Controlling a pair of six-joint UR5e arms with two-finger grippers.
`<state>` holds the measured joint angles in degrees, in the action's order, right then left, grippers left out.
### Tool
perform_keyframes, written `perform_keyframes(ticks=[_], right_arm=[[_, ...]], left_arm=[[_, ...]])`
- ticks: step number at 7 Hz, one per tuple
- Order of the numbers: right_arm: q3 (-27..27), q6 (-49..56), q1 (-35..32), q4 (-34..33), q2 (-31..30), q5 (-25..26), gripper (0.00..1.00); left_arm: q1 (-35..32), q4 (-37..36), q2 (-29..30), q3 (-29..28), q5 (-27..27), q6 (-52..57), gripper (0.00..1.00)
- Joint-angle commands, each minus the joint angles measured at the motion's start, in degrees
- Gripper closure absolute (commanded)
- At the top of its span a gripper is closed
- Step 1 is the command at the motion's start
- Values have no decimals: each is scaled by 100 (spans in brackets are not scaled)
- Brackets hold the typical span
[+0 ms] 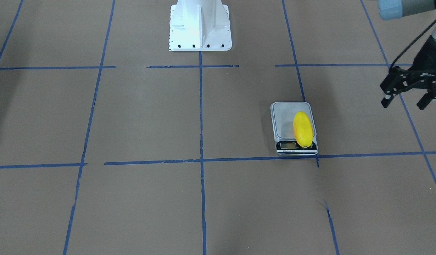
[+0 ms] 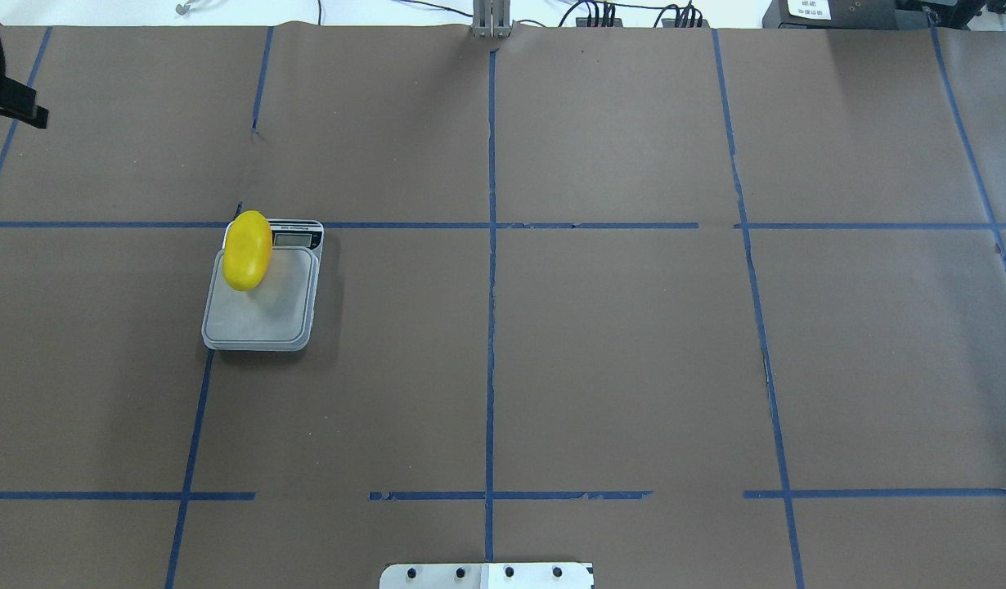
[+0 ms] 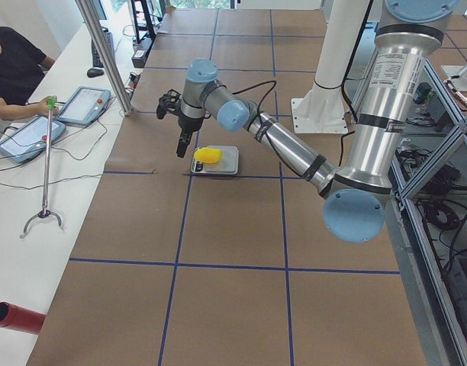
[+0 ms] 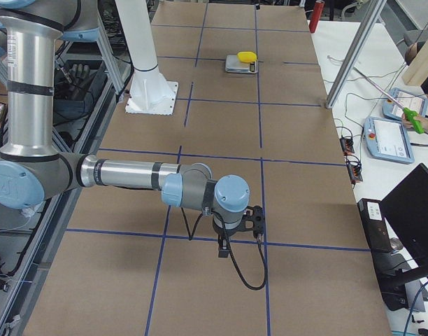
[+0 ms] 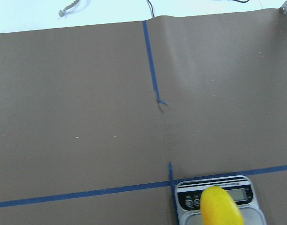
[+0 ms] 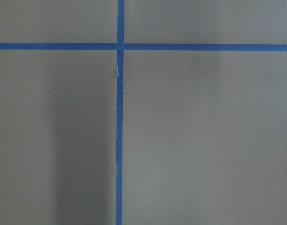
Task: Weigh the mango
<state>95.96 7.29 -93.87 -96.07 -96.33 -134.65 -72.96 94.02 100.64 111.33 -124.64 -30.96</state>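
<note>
The yellow-orange mango (image 1: 302, 129) lies on the silver scale (image 1: 283, 120), along the platform's edge on my left side, with one end reaching over the display strip. It also shows in the overhead view (image 2: 248, 249) and at the bottom of the left wrist view (image 5: 220, 206). My left gripper (image 1: 406, 101) hangs open and empty above the table, off to the scale's left and clear of it. My right gripper (image 4: 238, 225) shows only in the exterior right view, low over bare table far from the scale; it is open.
The white robot base (image 1: 200, 26) stands at the table's robot-side edge. Blue tape lines grid the brown table. A side bench with tablets (image 3: 81, 105), a metal post (image 3: 104, 53) and an operator lie beyond the table's far edge.
</note>
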Motion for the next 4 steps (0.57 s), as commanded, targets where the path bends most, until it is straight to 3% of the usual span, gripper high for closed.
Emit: perform_keyframes(ticks=[1,2,4], right_arm=[[-7,0,0,0,0,0,0],[-7,0,0,0,0,0,0],[-7,0,0,0,0,0,0]], left_arm=[[-1023,-33,-420,-977,-629,1916,0],[-1340,-15,-605,-1469,-701,2562,0],[-1624,-6,-1096,-1772,-702,3032,0]])
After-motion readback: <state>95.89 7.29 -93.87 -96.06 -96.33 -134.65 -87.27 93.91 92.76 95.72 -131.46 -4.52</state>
